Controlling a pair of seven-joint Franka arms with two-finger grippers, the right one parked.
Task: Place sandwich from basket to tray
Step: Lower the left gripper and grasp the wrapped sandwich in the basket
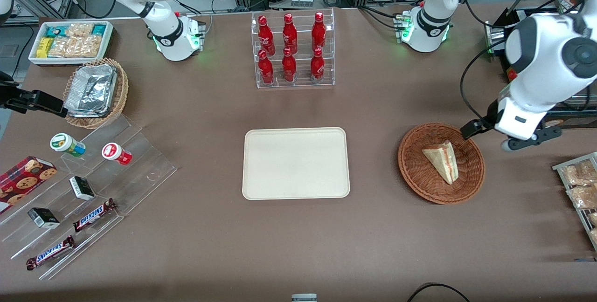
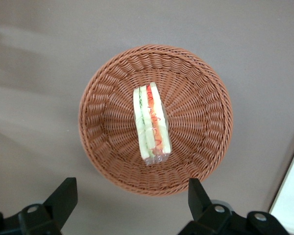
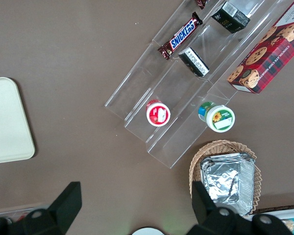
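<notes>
My gripper (image 2: pixel 130 200) hangs in the air over the table beside the basket (image 1: pixel 415 181), toward my end of the table, and its two fingers (image 2: pixel 63 198) stand wide apart with nothing between them. From my wrist I look straight down on the basket (image 2: pixel 196 161), which lies just past my fingertips; neither finger touches its rim. In the front view my gripper (image 1: pixel 480 127) shows only partly, above the basket's edge that is farther from the front camera.

The sandwich (image 1: pixel 442 160) lies in the basket, a pale wedge resting on the woven floor, its narrow tip pointing toward the front camera. From my wrist I see the sandwich (image 2: pixel 152 125) edge-on, with its green and red layers between white bread, and it sits a little off the basket's middle.

The tray (image 1: pixel 295 163) lies flat in the middle of the table, well apart from the basket, toward the parked arm's end from it. Nothing lies on it. A pale corner of the tray (image 2: pixel 291 196) shows in my wrist view too.

Farther from the front camera than the tray stands a clear rack (image 1: pixel 295 50) holding six red bottles (image 1: pixel 289 34). Toward the parked arm's end lie a lighter basket with foil trays (image 1: pixel 93 90), a white bin (image 1: pixel 70 41) of snack packets and clear steps (image 1: pixel 88 195) carrying small cups, boxes and chocolate bars.
</notes>
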